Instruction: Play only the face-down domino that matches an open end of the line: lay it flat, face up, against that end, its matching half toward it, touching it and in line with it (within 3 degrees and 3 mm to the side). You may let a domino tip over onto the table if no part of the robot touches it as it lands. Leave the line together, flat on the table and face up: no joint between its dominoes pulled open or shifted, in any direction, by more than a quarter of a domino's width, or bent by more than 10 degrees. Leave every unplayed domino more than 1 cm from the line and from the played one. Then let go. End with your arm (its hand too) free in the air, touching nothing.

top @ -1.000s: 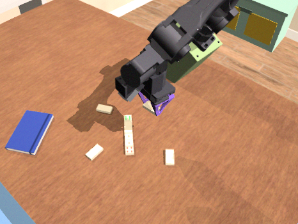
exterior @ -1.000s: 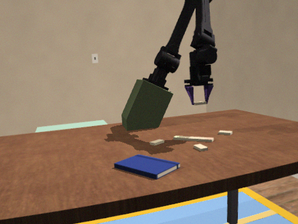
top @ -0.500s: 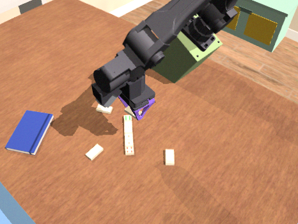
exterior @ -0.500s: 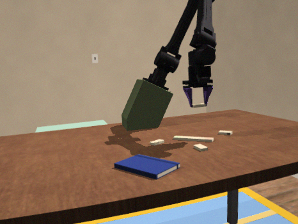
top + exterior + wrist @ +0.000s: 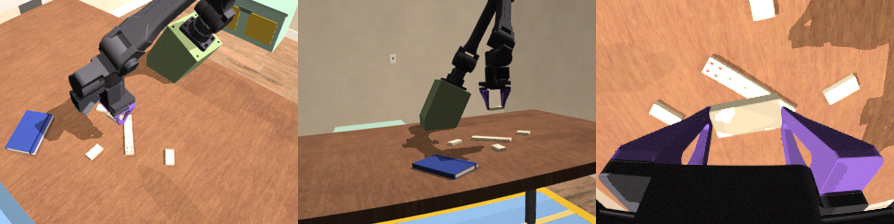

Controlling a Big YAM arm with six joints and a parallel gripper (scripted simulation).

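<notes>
The line of face-up dominoes lies flat in the middle of the table, with a green-marked end toward the arm; it also shows in the exterior view and the wrist view. My gripper with purple fingers is shut on a cream domino, held by its ends well above the table. In the wrist view the held domino spans the fingers and shows a blank face. The gripper hovers over the line's far end. Three face-down dominoes lie flat: one left, one right, one partly hidden under the arm.
A blue book lies at the table's left. The arm's green base block stands at the back. The table's front edge is near in the exterior view.
</notes>
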